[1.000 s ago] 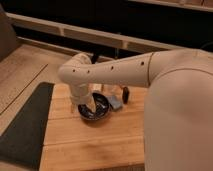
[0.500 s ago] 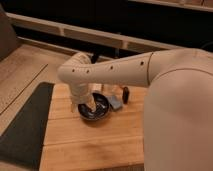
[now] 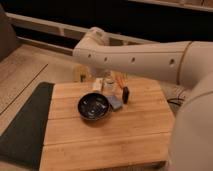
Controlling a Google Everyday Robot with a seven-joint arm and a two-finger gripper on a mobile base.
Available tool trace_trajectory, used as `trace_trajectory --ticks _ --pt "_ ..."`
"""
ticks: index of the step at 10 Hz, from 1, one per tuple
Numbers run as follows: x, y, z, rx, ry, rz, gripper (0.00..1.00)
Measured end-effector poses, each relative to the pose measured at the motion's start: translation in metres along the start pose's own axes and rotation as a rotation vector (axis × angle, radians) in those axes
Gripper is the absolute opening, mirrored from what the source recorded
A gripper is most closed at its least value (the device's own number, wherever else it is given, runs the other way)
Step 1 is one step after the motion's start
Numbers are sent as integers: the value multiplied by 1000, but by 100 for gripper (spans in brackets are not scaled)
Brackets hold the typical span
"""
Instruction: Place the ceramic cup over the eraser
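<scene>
Closest to me the wooden tabletop [image 3: 110, 142] lies bare, with a dark mat [image 3: 25, 125] along its left side. Toward the middle sits a dark bowl [image 3: 94, 106], and a flat grey-blue pad [image 3: 115, 102] lies against its right rim. Just behind and to the right of that pad is the eraser [image 3: 125, 94], a small black block with a brownish edge. It stands on end with its long axis upright, leaning slightly if at all.

Further back, near the far edge, the ceramic cup [image 3: 97, 85] shows as a small cream shape, set apart from the eraser with a clear glass jar between them. The gripper [image 3: 107, 81] hangs well above the table, under the robot's pale arm [image 3: 145, 57], which spans the scene from the right. I cannot tell whether the gripper is open or closed, or whether it touches the cup.
</scene>
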Motion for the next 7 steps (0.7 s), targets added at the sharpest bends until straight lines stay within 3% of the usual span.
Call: trace_trajectory --ticks 3,7 --pt "-1 2 -2 -5 -7 -7 65" --pt "-11 -17 31 26 4 -70 65"
